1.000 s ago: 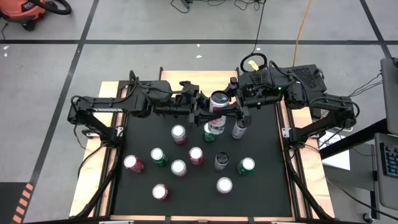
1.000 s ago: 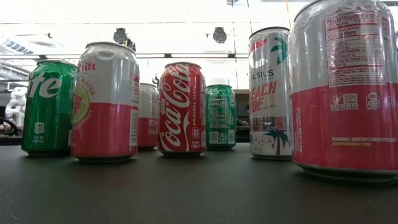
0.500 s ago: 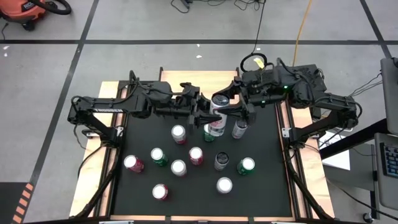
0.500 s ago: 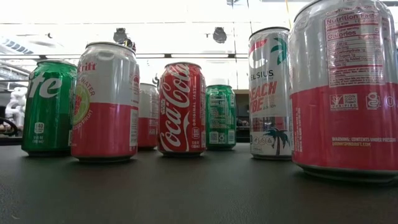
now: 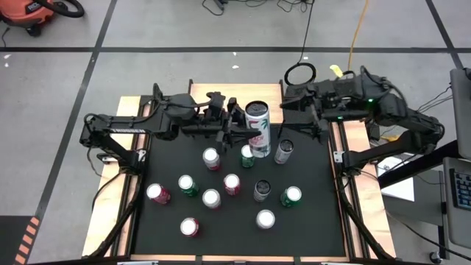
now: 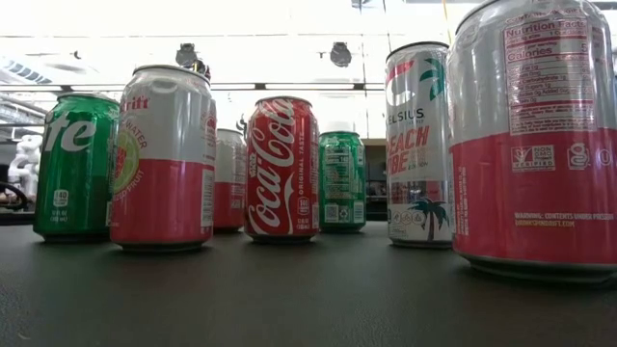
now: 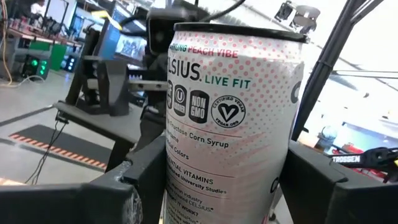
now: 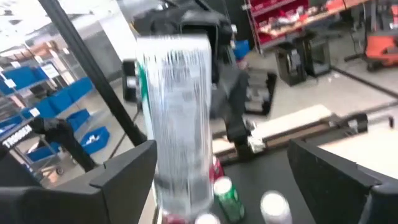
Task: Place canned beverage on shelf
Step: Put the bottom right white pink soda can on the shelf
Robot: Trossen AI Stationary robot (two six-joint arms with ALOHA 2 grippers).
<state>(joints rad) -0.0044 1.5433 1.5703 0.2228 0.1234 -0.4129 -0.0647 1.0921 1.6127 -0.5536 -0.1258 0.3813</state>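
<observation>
Pink-and-white tall can (image 5: 257,126) is sitting clamped in my left gripper (image 5: 246,132), raised near the worktop's far edge; my right gripper (image 5: 313,121) is hanging open beside it. The shelf isn't showing; a slip risks toppling the cans beneath (image 5: 249,154).

Grey concrete floor (image 5: 184,26) crossed by dark tape lines (image 5: 221,49); an orange shop vacuum (image 5: 29,11) sits in one corner, a yellow cable (image 5: 358,29) trails across; blue storage bins (image 8: 37,84) and red shelving (image 8: 283,15) line the room beyond
</observation>
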